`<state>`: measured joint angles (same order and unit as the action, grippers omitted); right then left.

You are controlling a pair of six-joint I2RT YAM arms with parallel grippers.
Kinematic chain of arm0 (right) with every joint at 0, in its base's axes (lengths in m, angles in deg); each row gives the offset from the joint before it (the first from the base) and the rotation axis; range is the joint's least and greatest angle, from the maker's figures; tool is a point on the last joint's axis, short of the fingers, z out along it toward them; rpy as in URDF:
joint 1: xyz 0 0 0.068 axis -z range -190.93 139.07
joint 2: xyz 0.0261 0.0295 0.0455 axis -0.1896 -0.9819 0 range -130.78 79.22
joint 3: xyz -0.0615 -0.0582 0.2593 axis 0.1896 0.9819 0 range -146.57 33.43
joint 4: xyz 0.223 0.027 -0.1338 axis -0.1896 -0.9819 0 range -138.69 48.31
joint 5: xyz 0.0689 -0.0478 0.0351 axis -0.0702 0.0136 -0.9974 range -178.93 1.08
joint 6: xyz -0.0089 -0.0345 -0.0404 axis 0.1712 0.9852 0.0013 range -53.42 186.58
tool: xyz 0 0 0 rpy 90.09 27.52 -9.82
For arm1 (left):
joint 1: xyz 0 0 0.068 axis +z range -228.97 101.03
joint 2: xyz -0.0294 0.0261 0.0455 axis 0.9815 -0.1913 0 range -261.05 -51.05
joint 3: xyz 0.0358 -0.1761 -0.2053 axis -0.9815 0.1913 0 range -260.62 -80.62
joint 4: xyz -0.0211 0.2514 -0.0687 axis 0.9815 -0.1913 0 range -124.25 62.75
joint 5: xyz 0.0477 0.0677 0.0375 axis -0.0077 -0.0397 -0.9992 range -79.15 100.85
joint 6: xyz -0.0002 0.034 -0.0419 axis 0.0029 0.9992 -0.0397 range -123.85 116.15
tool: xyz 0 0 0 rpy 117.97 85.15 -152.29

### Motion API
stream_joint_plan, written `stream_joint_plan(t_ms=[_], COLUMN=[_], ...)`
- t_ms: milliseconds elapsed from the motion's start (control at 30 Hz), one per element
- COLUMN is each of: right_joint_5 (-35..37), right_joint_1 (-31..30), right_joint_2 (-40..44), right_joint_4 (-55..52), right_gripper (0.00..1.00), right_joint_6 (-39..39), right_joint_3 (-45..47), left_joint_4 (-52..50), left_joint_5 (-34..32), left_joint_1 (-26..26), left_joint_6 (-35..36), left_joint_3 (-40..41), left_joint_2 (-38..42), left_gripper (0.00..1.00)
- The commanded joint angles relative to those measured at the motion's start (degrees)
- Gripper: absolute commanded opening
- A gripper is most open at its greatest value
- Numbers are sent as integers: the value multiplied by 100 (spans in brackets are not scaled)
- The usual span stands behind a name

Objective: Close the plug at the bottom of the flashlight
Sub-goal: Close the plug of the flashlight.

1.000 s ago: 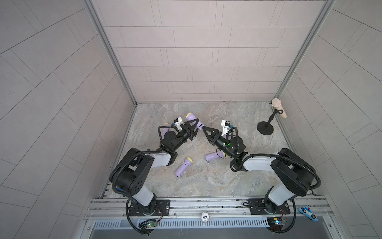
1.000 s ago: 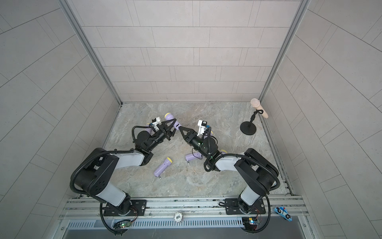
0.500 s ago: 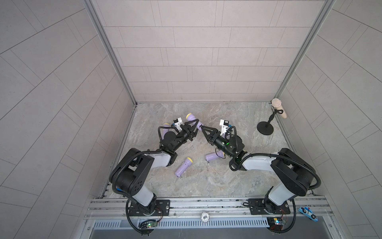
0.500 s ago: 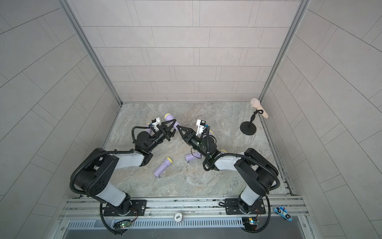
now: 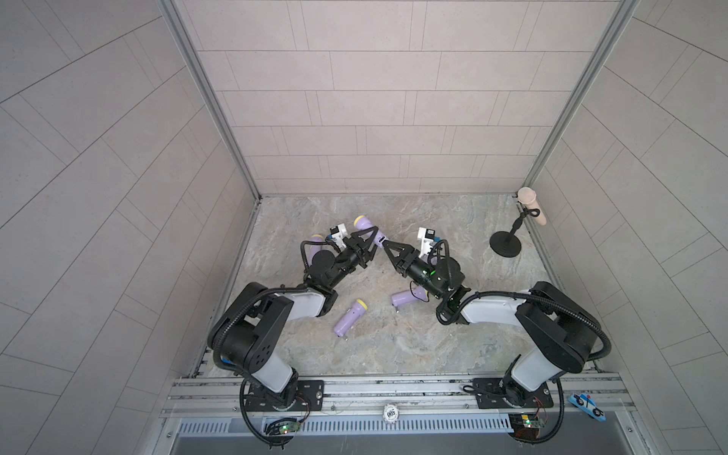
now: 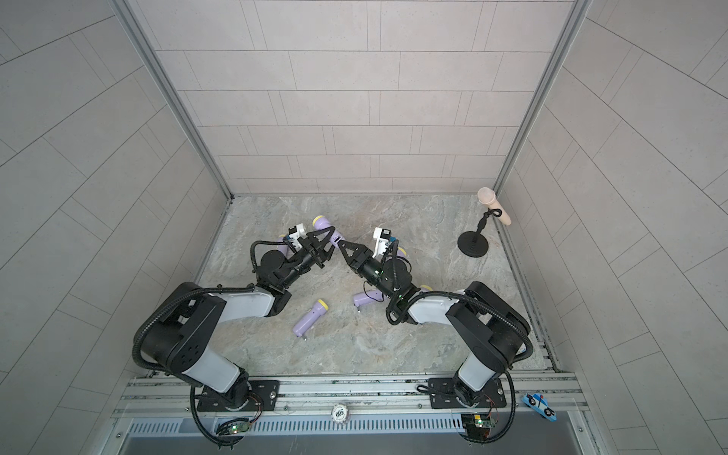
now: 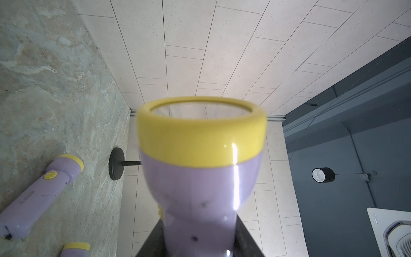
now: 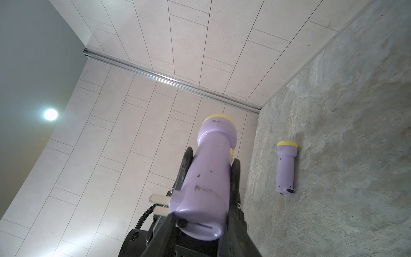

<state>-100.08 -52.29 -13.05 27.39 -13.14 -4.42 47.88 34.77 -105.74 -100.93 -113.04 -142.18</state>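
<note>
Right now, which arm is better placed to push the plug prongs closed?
The right, I think. The left gripper is shut on the flashlight body, holding it up. The right gripper is at its bottom end, its jaws flanking the base, close to the two protruding prongs.

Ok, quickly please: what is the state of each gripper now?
Left gripper: closed on the flashlight.
Right gripper: jaws around the flashlight's bottom end; whether it grips cannot be told.

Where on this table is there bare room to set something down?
Free: the front strip of the table along the rail, and the back strip along the rear wall up to the black stand. Crowded: the middle, around the held flashlight and the loose flashlights.
</note>
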Motion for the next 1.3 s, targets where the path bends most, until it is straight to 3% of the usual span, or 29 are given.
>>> stream_joint_plan(t_ms=[0, 733, 1267], right_joint_5=[15, 4, 7], right_joint_1=[-52, -54, -48], right_joint_2=[-25, 168, 86], right_joint_4=[278, -623, -651], right_gripper=[39, 37, 30], right_joint_6=[-25, 224, 194], right_joint_3=[-253, -519, -609], left_joint_4=[89, 89, 89], left_joint_5=[267, 258, 238], left_joint_1=[-57, -198, -359], left_joint_6=[-30, -18, 8], left_joint_3=[87, 105, 87], left_joint_2=[139, 160, 271], left_gripper=[0, 0, 0])
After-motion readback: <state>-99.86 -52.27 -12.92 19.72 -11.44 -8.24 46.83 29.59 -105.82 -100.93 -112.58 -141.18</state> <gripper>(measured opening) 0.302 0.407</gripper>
